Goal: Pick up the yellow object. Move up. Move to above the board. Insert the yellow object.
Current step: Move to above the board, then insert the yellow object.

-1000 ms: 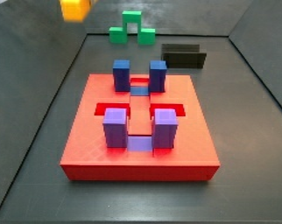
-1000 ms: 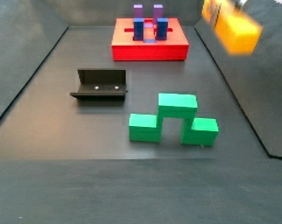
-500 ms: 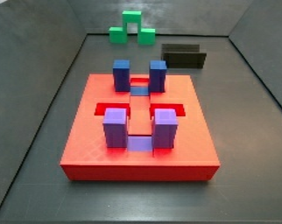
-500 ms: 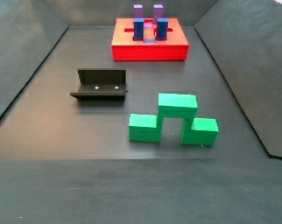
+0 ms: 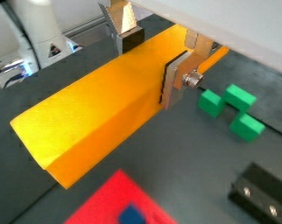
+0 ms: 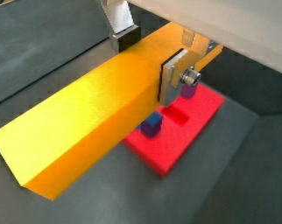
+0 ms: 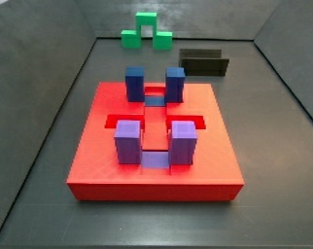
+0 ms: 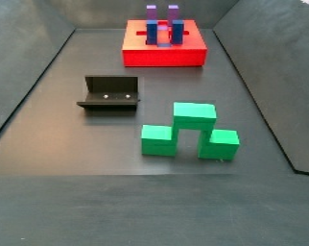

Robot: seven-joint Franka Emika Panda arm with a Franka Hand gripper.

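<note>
My gripper (image 5: pixel 151 59) shows only in both wrist views and is shut on the yellow object (image 5: pixel 102 109), a long yellow-orange bar held high above the floor; it also shows in a wrist view (image 6: pixel 91 114). The gripper (image 6: pixel 150 57) clamps the bar with one finger on each long side. The board (image 7: pixel 153 151), a red slab with blue and purple posts, lies on the floor in both side views (image 8: pixel 164 46). Part of it shows below the bar in both wrist views (image 6: pixel 179 136) (image 5: pixel 120 197). Neither side view shows the gripper or the bar.
A green stepped block (image 8: pixel 185 131) sits on the floor, also in a side view (image 7: pixel 146 34) and a wrist view (image 5: pixel 231 109). The dark fixture (image 8: pixel 109 94) stands near it, also in a side view (image 7: pixel 205 62) and a wrist view (image 5: pixel 263 194). Grey walls bound the floor.
One second ago the yellow bar showed at the top edge of both side views. It has since risen out of those views. Nothing on the floor has moved.
</note>
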